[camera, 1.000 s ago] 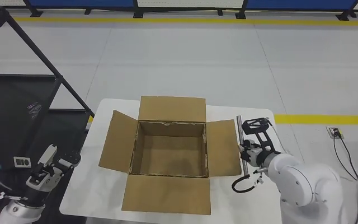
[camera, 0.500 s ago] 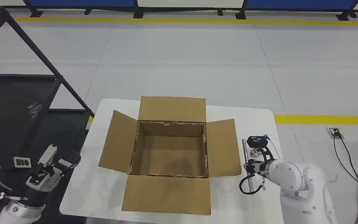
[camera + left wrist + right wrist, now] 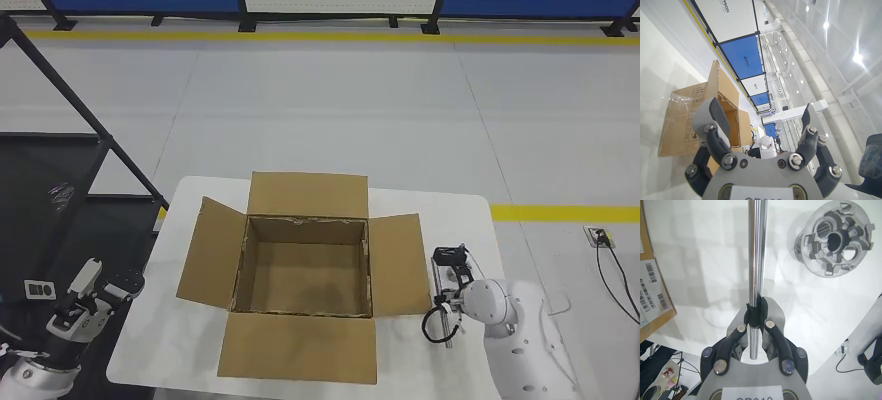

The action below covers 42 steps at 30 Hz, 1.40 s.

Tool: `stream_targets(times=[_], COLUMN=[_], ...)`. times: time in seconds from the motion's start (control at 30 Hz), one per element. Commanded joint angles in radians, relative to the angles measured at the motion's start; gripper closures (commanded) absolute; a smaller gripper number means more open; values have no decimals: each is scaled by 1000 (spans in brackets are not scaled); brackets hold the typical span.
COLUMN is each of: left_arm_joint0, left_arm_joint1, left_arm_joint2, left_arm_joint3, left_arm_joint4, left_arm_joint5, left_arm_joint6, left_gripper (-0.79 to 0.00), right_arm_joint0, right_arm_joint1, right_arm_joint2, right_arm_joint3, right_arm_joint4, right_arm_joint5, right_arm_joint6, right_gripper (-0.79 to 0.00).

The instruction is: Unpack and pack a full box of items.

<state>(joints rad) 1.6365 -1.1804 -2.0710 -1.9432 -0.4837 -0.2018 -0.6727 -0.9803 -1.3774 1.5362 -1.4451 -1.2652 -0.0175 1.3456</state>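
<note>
Surface: white table (image 3: pixel 410 205), pale factory floor around it.
Box: open cardboard box (image 3: pixel 305 195) at frame centre, flaps spread outward.
Open room: narrow table strip right of the box.
Right gripper (image 3: pixel 755 311): over that strip, jaws clamped on a steel rod (image 3: pixel 755 247); a cast hub (image 3: pixel 834 240) lies near.
Left gripper (image 3: pixel 762 111): lower left, off the table edge, jaws wide.
Labels: barcode stickers (image 3: pixel 651 291) on a flap; arrow symbols (image 3: pixel 696 92) on the box side.

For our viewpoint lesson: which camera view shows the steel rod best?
The right wrist view: the steel rod runs close up, clamped in the right pincer. The top view shows a thin line beside the box, partly under the arm. The left wrist view faces the box.
</note>
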Motion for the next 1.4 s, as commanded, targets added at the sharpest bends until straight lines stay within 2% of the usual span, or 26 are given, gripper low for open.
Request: stream_targets(times=[0.0,0.13,0.2,0.27,0.53,0.67,0.77,0.87,0.9,1.0,1.03,1.07,1.1,1.13,1.37], left_arm_joint0=[0,0,0,0,0,0,0,0,0,0,0,0,0,0,0], left_arm_joint1=[0,0,0,0,0,0,0,0,0,0,0,0,0,0,0], left_arm_joint2=[0,0,0,0,0,0,0,0,0,0,0,0,0,0,0], left_arm_joint3=[0,0,0,0,0,0,0,0,0,0,0,0,0,0,0], left_arm_joint4=[0,0,0,0,0,0,0,0,0,0,0,0,0,0,0], left_arm_joint5=[0,0,0,0,0,0,0,0,0,0,0,0,0,0,0], left_arm_joint6=[0,0,0,0,0,0,0,0,0,0,0,0,0,0,0], left_gripper=[-785,-785,-785,-785,-785,-785,-785,-785,-785,-785,-785,-785,-785,-785,-785], right_arm_joint0=[15,38,47,54,60,48,17,-29,-44,-89,-104,-114,-125,-133,-98], right_arm_joint1=[2,4,5,7,14,19,23,29,31,36,37,38,38,38,45], right_arm_joint2=[-4,-11,-13,-15,-20,-12,11,53,70,120,135,148,157,164,115], right_arm_joint3=[29,81,106,124,147,121,49,-62,-107,-229,-263,-301,-328,-350,-369], right_arm_joint4=[2,16,24,32,50,66,101,127,139,191,215,246,286,332,486], right_arm_joint5=[-2,-4,-6,-9,-8,-3,-3,22,36,61,69,71,61,43,-44], right_arm_joint6=[-7,-29,-40,-51,-77,-94,-128,-159,-169,-190,-198,-212,-222,-229,-192], right_gripper=[0,0,-58,-151,-292,-296,-289,-237,-277,-323,-366,-600,-757,-785,-785])
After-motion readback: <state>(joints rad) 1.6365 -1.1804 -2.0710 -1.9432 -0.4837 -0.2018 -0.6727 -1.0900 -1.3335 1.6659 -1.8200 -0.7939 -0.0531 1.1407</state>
